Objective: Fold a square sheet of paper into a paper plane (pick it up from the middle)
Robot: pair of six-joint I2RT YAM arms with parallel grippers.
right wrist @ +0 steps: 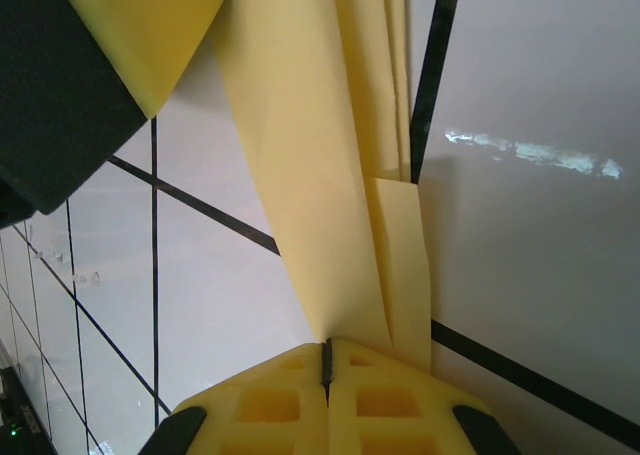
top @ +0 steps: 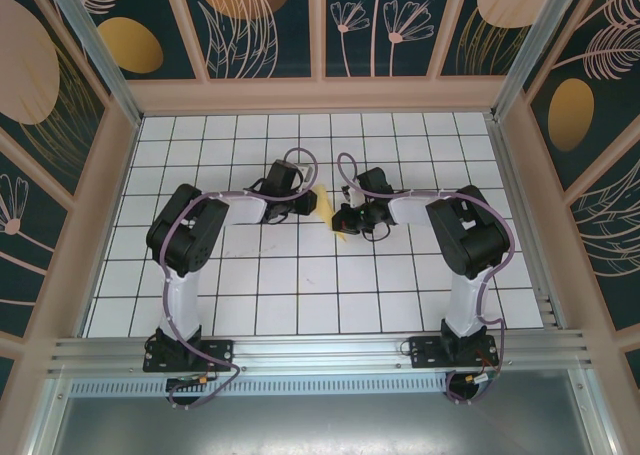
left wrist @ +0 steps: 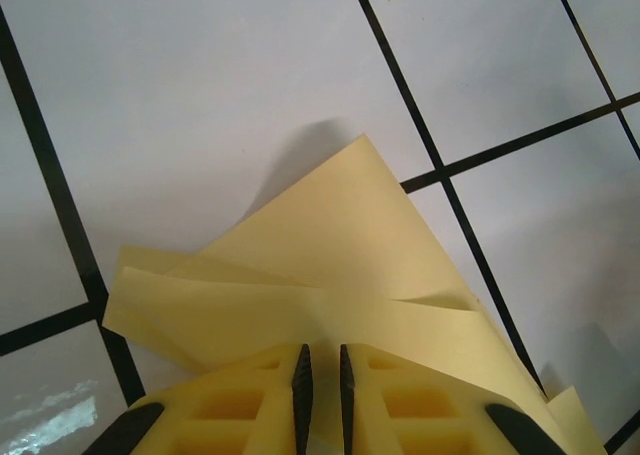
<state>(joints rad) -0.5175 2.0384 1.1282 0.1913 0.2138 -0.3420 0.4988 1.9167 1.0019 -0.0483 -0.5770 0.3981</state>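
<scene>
The pale yellow sheet of paper, folded into several layers, hangs just above the tiled table between my two grippers. My left gripper meets it from the left. In the left wrist view its jaws stand almost closed, a narrow gap between the black pads, with the folded paper running into that gap and fanning out ahead. My right gripper comes from the right. Its jaws are pressed tight on the paper's narrow end, and one of the left gripper's fingers shows at the upper left.
The white table with its black grid lines stretches out on all sides of the grippers. Pink-framed patterned walls close it in at the back and both sides. A metal rail carries both arm bases along the near edge.
</scene>
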